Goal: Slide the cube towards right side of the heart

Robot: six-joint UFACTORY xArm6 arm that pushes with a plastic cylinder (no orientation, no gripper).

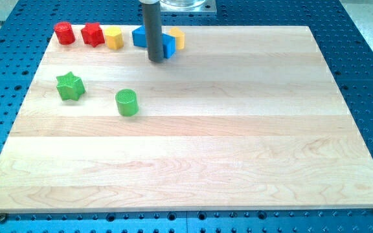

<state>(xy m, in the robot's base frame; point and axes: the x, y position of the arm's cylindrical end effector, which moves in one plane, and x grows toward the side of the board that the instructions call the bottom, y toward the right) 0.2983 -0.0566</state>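
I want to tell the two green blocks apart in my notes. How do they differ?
The green star has points around its outline, while the green cylinder is round with a flat circular top. The star sits nearer the view's left edge; the cylinder lies to its right and slightly lower in the view. Both are green, stand alone on the wooden board, and are well away from my tip.

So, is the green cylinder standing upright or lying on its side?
Upright. The green cylinder shows its round flat face on top, with its ribbed wall below, resting on the board.
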